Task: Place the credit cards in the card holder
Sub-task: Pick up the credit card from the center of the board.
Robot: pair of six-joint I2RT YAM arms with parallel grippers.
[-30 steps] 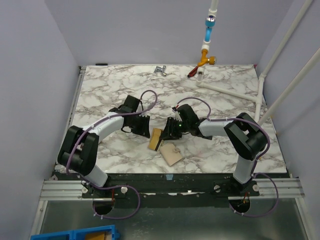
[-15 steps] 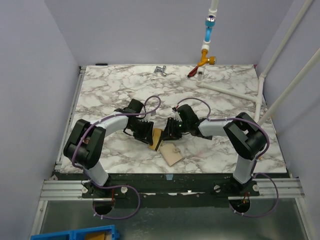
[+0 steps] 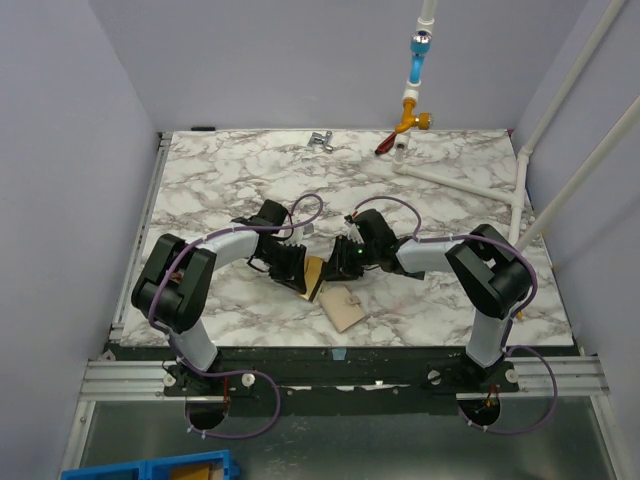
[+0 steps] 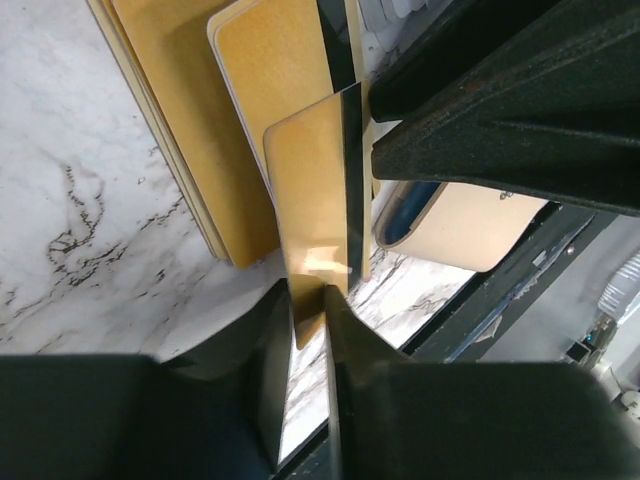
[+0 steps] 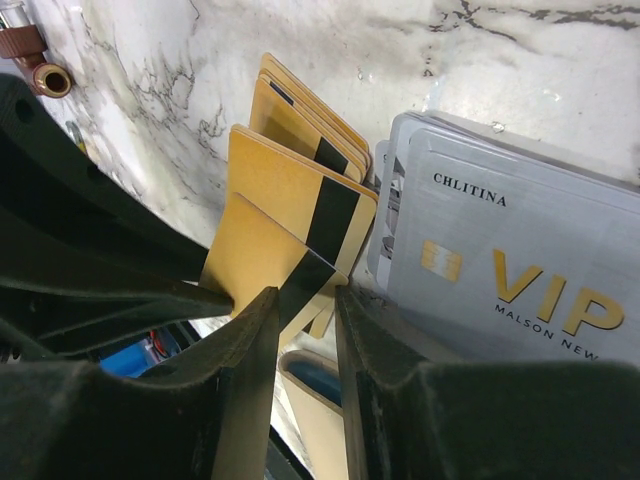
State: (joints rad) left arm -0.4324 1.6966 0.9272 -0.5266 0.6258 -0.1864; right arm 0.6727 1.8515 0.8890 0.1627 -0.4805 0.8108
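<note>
Gold-tan credit cards [image 3: 314, 274] with dark stripes lie stacked mid-table, between my two grippers. My left gripper [image 3: 297, 268] is closing on the near edge of one gold card [image 4: 310, 190], which is tilted up off the gold stack [image 4: 180, 100]. My right gripper [image 3: 343, 262] faces it. Its fingers stand a narrow gap apart [image 5: 306, 295], around the far corner of that card [image 5: 255, 250]. Pale grey VIP cards [image 5: 510, 260] lie beside the gold stack [image 5: 300, 135]. The tan card holder [image 3: 343, 308] lies just in front, its mouth open [image 4: 480, 225] [image 5: 330, 420].
A blue and gold valve [image 3: 416, 70], a red-handled tool [image 3: 385, 145], a small metal fitting [image 3: 321, 140] and white pipes [image 3: 455, 180] are at the table's back and right. The table's front edge [image 3: 340, 350] runs just past the card holder.
My left arm has swung right to the card stack and is closing on a gold card. My right arm has stayed in place.
</note>
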